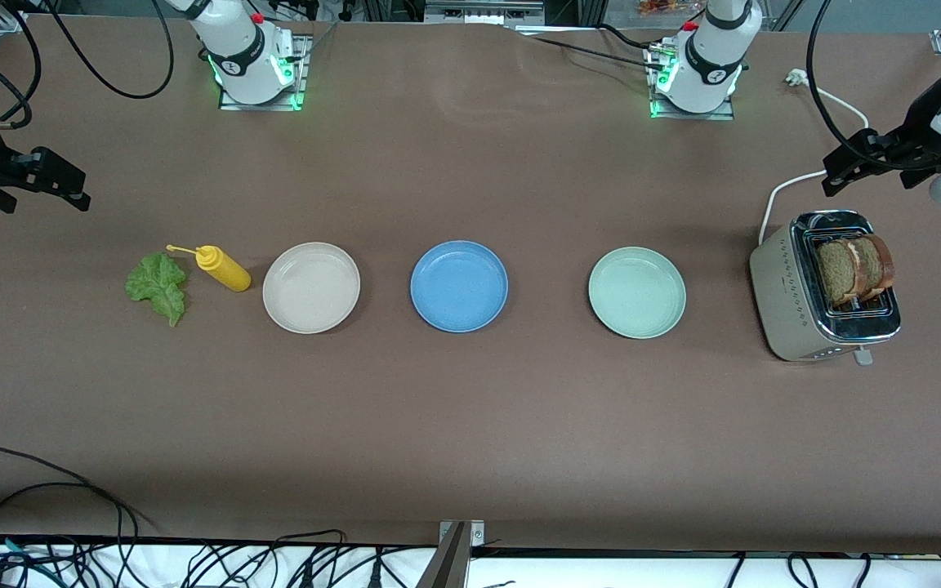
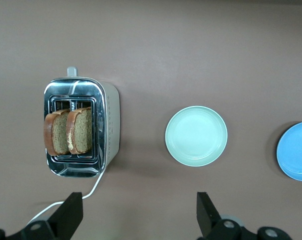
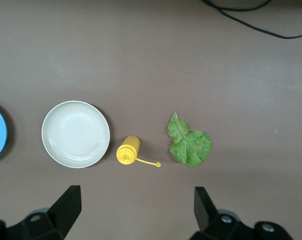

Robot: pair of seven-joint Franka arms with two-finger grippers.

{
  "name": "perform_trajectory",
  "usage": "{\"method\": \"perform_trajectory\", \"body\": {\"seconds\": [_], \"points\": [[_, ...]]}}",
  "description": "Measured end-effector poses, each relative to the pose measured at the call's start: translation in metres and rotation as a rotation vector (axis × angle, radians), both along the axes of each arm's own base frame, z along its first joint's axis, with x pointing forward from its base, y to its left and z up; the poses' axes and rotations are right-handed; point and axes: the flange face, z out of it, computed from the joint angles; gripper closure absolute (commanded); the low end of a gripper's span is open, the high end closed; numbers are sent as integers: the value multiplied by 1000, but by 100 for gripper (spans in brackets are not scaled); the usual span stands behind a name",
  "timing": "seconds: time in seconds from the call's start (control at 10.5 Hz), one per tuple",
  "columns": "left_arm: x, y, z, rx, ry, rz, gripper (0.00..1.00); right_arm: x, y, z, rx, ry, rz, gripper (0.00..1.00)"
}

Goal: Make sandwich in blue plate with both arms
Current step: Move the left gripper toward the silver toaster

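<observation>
Nothing done: the blue plate [image 1: 459,286] lies bare, mid-table between the cream plate [image 1: 311,287] and the mint plate [image 1: 637,292].
Bread: two brown slices [image 1: 854,268] stand in the toaster [image 1: 789,298] at the left arm's end, not yet lifted.
Lettuce: leaf [image 1: 158,286] lies flat at the right arm's end, just beside the yellow bottle [image 1: 223,268].
Left gripper [image 2: 140,215]: wide open, holding nothing, hanging over the table by the toaster.
Right gripper [image 3: 136,210]: wide open, holding nothing, seemingly over bare table near the bottle.
Left to do: both slices and the leaf.
Room: plates well apart; the bottle crowds the leaf.
</observation>
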Motion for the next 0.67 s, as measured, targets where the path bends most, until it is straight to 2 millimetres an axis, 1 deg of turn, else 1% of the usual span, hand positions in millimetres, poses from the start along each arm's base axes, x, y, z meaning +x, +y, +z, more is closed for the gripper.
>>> {"method": "perform_trajectory", "body": {"seconds": [0.29,0.48,0.67], "points": [[-1,-14,0,-2,-3,-26,0,0,0,0,0,0,0,0],[0,-15,1,-4,-18,-28,0,0,0,0,0,0,0,0],[5,-12,-7,-2,-27,-23,0,0,0,0,0,0,0,0]]}}
